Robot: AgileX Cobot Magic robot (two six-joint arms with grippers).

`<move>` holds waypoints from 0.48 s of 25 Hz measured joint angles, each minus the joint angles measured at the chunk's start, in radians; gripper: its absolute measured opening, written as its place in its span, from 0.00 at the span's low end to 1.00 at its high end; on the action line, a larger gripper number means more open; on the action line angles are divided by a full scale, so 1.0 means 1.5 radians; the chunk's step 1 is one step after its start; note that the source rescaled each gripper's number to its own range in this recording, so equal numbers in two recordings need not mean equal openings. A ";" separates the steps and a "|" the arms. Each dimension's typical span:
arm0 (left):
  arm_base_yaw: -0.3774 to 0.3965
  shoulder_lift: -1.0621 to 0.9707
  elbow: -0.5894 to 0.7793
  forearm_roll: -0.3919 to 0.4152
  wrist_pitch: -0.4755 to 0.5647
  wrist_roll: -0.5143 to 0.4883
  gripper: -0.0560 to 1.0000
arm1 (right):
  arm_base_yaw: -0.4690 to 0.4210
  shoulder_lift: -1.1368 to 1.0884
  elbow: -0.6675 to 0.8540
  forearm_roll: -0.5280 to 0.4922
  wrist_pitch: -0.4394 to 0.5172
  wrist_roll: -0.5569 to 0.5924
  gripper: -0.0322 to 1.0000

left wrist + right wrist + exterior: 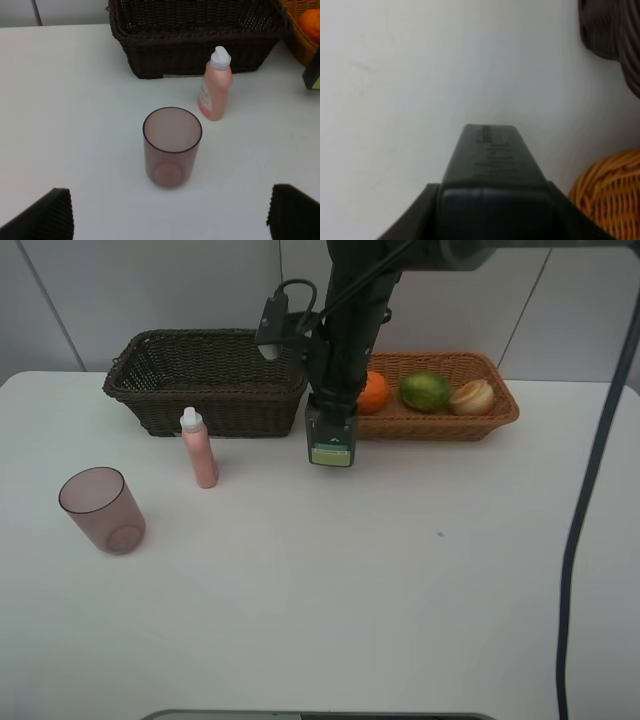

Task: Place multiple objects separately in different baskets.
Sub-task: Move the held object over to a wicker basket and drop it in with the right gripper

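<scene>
1. While the right gripper (333, 412) is clamped on the upper part of the pump bottle (332, 445), the bottle stands upright over the table (350, 590), just in front of where the two baskets meet. Cannot tell whether its base touches the table.
2. Left gripper (170, 210): jaws wide apart, nothing between them, well short of the cup (171, 146).
3. The cup is upright, mouth up, at the left of the table and well apart from both baskets.
4. The pink bottle (199, 448) is upright with a white cap, just in front of the dark basket (205, 380) and not touching it.
5. No task item shows inside the dark basket.
6. The tan basket (440, 425) holds three fruits in a row: orange (375, 393), green fruit (425, 391), red-yellow fruit (472, 397).
</scene>
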 joint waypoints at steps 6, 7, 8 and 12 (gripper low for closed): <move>0.000 0.000 0.000 0.000 0.000 0.000 1.00 | 0.000 -0.037 -0.007 0.029 0.034 0.000 0.04; 0.000 0.000 0.000 0.000 0.000 0.000 1.00 | 0.000 -0.042 -0.007 0.029 0.034 0.002 0.04; 0.000 0.000 0.000 0.000 0.000 0.000 1.00 | 0.000 -0.046 -0.008 0.029 0.034 0.005 0.04; 0.000 0.000 0.000 0.001 0.000 0.000 1.00 | 0.000 -0.064 -0.008 0.029 0.036 0.050 0.04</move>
